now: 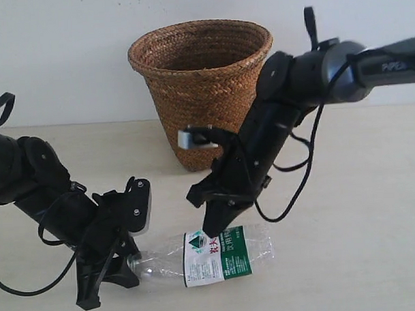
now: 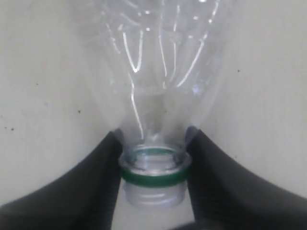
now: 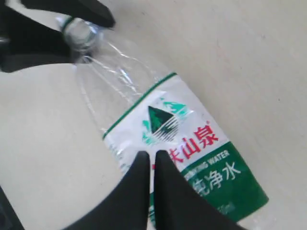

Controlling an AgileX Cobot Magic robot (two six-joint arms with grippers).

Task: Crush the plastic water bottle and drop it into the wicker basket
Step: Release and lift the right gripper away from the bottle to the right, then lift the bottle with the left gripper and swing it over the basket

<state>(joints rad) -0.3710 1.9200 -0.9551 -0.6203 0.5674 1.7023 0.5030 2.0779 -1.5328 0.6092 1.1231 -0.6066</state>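
The plastic water bottle [image 1: 221, 256] lies on its side on the table, neck to the left, with no cap on. My left gripper [image 1: 131, 262] is shut on its neck, and in the left wrist view the black fingers [image 2: 103, 167] clamp both sides of the green ring [image 2: 152, 176]. My right gripper [image 1: 212, 232] points down with its tips above the white-and-green label [image 3: 192, 143]; its fingers [image 3: 136, 177] are shut together with nothing between them. The wicker basket [image 1: 202, 94] stands upright behind both arms, apart from the bottle.
The pale table [image 1: 359, 211] extends to the right of the bottle. A white wall rises behind the basket. A small silver part [image 1: 190, 138] on the right arm hangs just in front of the basket's wall.
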